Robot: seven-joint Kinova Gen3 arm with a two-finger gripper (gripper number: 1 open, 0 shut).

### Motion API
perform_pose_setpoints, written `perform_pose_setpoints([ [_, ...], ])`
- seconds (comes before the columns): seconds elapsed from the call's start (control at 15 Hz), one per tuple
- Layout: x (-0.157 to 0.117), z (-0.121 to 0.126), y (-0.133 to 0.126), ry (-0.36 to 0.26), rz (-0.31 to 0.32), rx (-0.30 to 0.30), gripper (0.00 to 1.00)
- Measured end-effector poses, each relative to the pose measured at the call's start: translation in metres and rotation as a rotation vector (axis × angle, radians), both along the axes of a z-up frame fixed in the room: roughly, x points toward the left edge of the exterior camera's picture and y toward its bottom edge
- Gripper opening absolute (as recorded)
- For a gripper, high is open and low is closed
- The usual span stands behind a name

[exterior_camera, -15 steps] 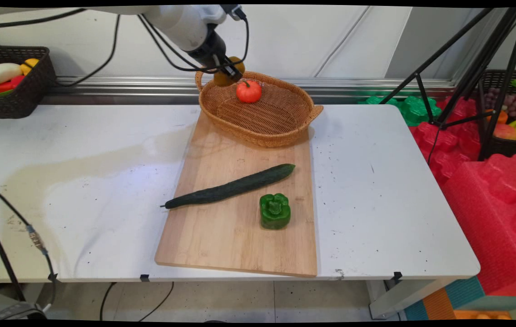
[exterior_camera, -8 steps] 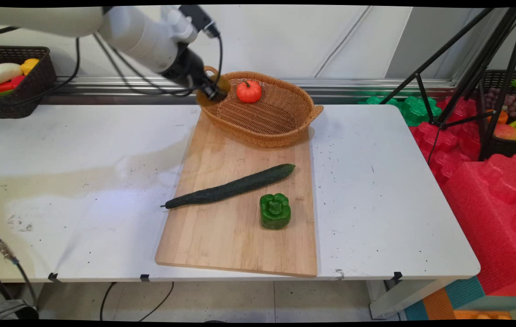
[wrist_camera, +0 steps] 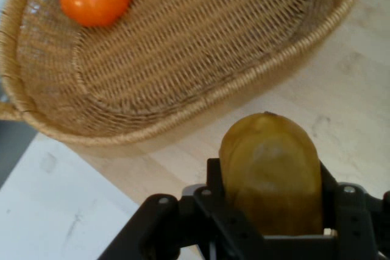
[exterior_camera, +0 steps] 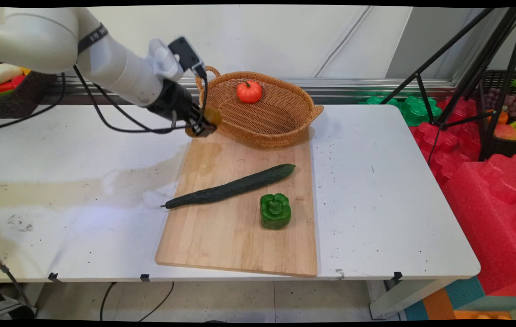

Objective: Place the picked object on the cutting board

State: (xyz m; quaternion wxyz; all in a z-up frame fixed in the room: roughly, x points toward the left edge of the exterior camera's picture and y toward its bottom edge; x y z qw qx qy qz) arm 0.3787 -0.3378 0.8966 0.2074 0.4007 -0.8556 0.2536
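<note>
— Brownish-yellow and smooth: what is that between the fingers?

— A rounded fruit, pear-like (wrist_camera: pixel 270 172), though I cannot name it surely. The gripper (exterior_camera: pixel 202 126) is pinched on it, one finger (wrist_camera: pixel 214 181) against each flank, as the hand view shows.

— Where does it hang?

— Above the far left corner of the wooden cutting board (exterior_camera: pixel 235 227), just outside the wicker basket (exterior_camera: pixel 280 120), beside the rim near its looped handle. Whether the fruit touches the board I cannot tell.

— And inside the basket?

— One small orange-red pumpkin (exterior_camera: pixel 249 91) with a green stalk, lying toward the far side, well apart from the gripper.

— The basket itself stands where?

— On the far end of the board, which lies on the white table (exterior_camera: pixel 385 190).

— Anything else on the board?

— A long dark cucumber (exterior_camera: pixel 230 186) lies slantwise across the middle, and a green bell pepper (exterior_camera: pixel 275 210) stands stalk-up just beside it, toward the near right. They sit close, apart from the gripper.
</note>
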Motion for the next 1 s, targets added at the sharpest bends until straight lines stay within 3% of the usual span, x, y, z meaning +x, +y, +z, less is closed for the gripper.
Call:
perform_pose_setpoints([
  [1.0, -0.03, -0.07, -0.036, -0.062, -0.166, 0.139, 0.0],
])
